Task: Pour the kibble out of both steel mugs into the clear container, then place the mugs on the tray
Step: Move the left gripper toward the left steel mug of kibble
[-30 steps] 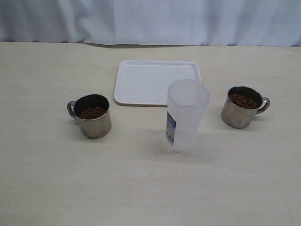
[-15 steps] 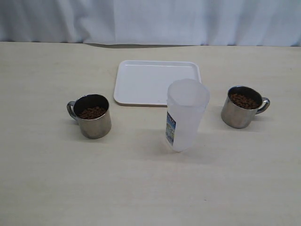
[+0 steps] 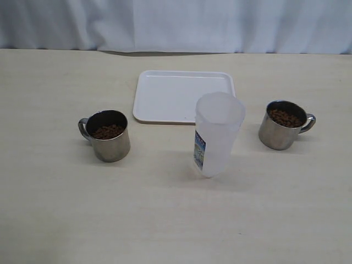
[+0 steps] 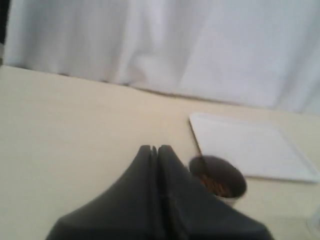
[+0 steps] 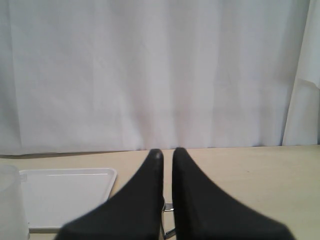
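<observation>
The tray [image 3: 184,96] lies flat, its long axis running 9 to 3 o'clock. The clear container [image 3: 218,135] stands upright at the tray's 5 o'clock corner. The left mug [image 3: 109,136] sits at the container's 9 o'clock, handle pointing to 9. The right mug [image 3: 281,125] sits at 3, handle pointing to 2. Both hold kibble [image 3: 108,131]. The left gripper [image 4: 154,148] and right gripper [image 5: 167,153] are closed and empty.
</observation>
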Robot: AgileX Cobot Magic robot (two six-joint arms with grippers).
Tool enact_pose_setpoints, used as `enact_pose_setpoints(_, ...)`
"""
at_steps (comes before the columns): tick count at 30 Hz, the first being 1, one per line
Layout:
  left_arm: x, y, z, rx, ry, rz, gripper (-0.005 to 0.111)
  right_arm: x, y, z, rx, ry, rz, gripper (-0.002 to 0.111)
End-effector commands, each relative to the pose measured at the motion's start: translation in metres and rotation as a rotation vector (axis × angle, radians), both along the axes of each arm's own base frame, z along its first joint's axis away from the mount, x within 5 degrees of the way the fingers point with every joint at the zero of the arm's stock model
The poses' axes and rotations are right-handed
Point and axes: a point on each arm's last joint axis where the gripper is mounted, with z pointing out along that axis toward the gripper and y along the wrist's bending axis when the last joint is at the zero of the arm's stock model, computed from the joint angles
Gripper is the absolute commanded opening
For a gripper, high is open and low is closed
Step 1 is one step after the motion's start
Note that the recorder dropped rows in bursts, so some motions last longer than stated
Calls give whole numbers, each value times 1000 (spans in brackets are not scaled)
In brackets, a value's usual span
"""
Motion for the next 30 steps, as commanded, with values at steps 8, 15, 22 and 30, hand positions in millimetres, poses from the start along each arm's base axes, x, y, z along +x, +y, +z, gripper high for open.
enact_pose_setpoints(8, 42, -40, -53, 294, 257, -320, 0, 0, 0, 0, -5, -9, -5, 5)
enact_pose_setpoints(15, 59, -53, -58, 221, 119, -355, 0, 0, 0, 0, -5, -9, -5, 5)
enact_pose_setpoints(22, 71, -60, -74, 207, 80, -389, 0, 0, 0, 0, -5, -9, -5, 5)
enact_pose_setpoints(30, 82, -48, -107, 259, 167, -367, 0, 0, 0, 0, -5, -9, -5, 5)
